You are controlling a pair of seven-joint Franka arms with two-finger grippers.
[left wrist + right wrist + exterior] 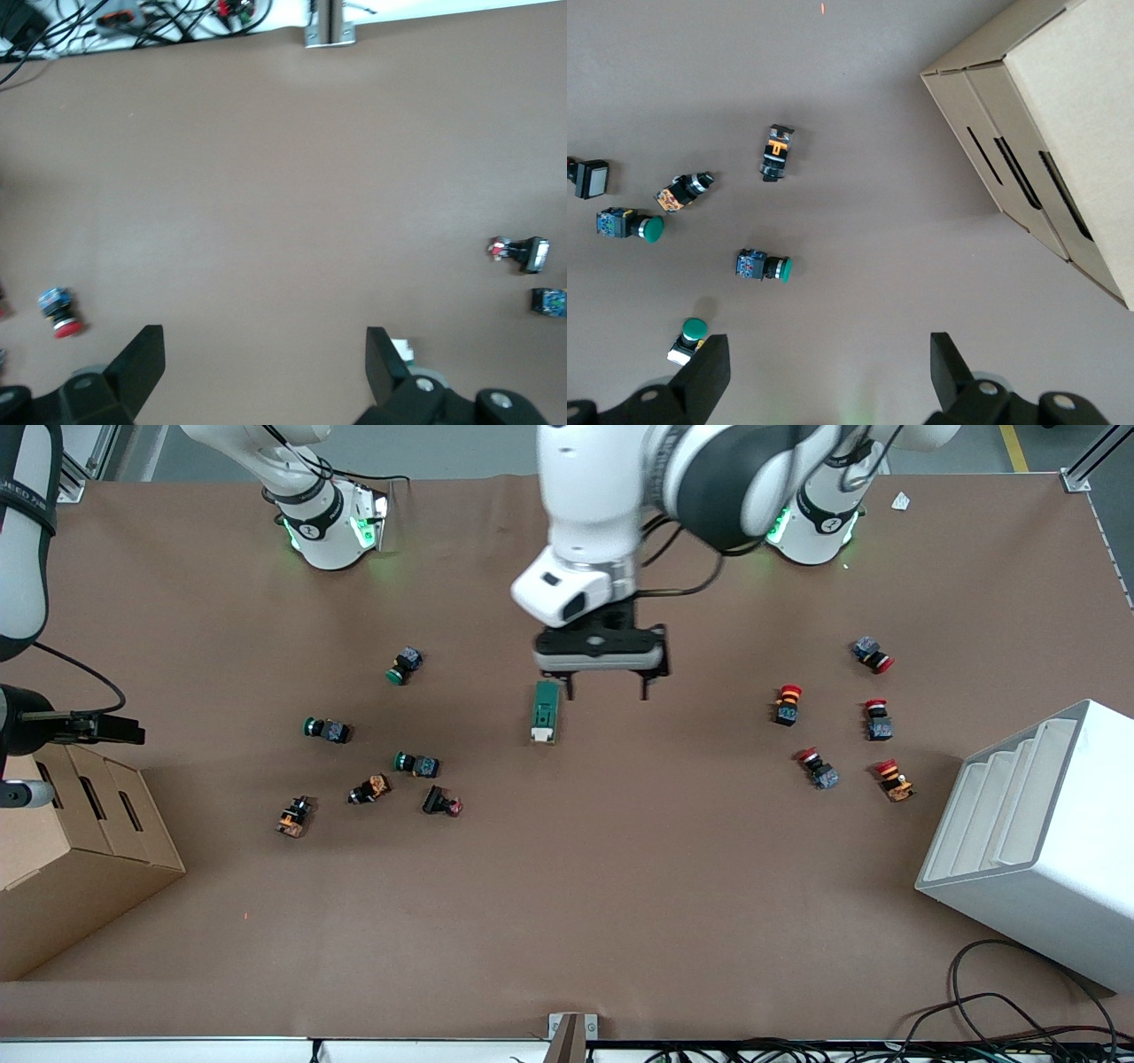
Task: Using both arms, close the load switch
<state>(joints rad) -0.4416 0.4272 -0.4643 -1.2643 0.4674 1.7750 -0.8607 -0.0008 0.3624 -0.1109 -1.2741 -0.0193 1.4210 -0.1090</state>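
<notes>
Load switch: I saw the load switch (544, 711) lying flat on the brown desk (567, 921) near its middle, long axis running toward the front camera, the dark green body farther from that camera and the cream lever end nearer to it.
Left hand: my left hand (606, 688) hung high over the desk just beside the switch, toward the left arm's end of the desk. Its fingers (644, 685) were spread wide and held nothing. The switch sat just outside the finger closest to it, not between the two.
Left wrist view: both fingers (142, 359) stood well apart over bare desk, and a small cream corner (401, 350), which I took for the switch's lever end, peeked out beside one finger.
Right hand: my right hand (115, 732) was up at the right arm's end of the desk, above the cardboard box (66, 850), waiting. In the right wrist view its fingers (704, 372) were released, wide apart and empty.
Green-capped buttons: several lay toward the right arm's end, one (406, 665) farther from the front camera than the rest (326, 730).
Red-capped buttons: a loose group (787, 704) lay toward the left arm's end of the desk, well apart from the switch.
White bin: a white stepped bin (1032, 841) stood at the left arm's end, nearer the front camera.
</notes>
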